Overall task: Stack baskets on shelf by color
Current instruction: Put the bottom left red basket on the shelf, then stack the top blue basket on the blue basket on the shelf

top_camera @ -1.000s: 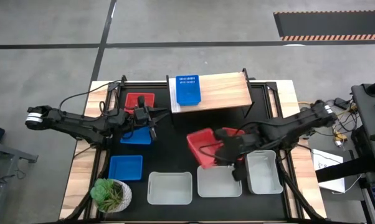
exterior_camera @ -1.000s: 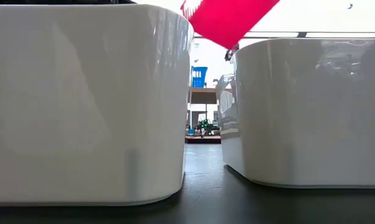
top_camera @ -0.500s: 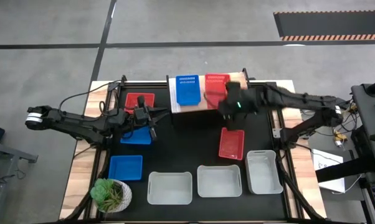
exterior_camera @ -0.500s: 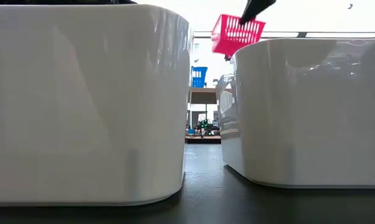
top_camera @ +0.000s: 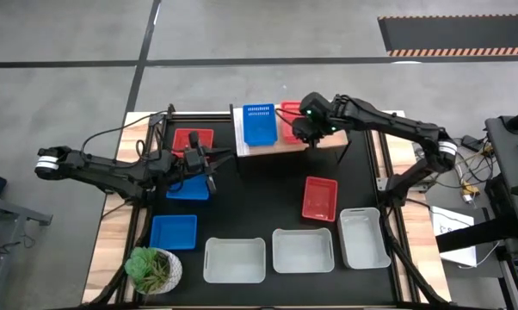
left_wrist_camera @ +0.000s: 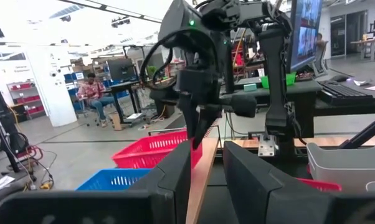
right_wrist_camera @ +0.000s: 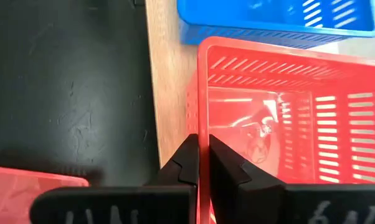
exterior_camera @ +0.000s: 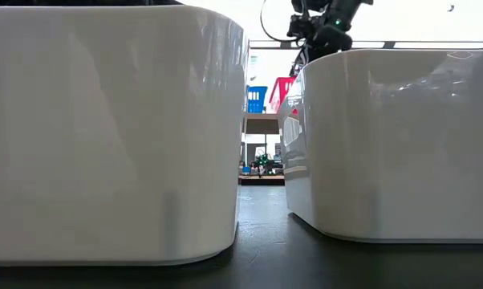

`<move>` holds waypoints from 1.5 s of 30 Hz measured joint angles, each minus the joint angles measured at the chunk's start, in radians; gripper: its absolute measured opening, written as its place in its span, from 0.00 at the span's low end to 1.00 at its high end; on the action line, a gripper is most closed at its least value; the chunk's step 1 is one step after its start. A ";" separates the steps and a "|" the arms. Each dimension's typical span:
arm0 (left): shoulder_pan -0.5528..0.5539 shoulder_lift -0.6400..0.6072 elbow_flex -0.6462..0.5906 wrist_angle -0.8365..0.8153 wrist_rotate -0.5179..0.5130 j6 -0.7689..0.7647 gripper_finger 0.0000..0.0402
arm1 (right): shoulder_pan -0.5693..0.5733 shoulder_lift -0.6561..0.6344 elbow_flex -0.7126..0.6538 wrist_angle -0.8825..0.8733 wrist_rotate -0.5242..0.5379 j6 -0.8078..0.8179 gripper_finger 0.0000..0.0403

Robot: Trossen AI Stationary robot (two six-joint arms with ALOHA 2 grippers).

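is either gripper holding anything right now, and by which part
The right gripper pinches the rim of a red basket resting on the shelf beside the blue basket. The left gripper holds nothing.

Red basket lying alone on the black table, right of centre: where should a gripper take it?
By the rim of a long side wall of the red basket, coming straight down. It lies open side up with bare table around it, so one jaw can drop inside the thin wall and one outside.
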 joint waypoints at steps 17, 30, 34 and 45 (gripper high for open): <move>0.000 -0.001 0.004 0.000 0.000 0.002 0.20 | -0.006 0.040 0.001 0.032 0.016 -0.008 0.16; 0.000 -0.001 0.003 -0.001 0.000 0.002 0.20 | 0.058 -0.068 0.019 -0.066 0.060 0.170 0.31; -0.001 0.000 0.003 -0.001 0.000 0.002 0.20 | 0.151 -0.131 -0.003 -0.066 0.056 0.256 0.30; -0.001 0.012 0.005 0.002 0.000 -0.211 0.20 | 0.515 -0.283 -0.355 0.294 0.054 0.325 0.23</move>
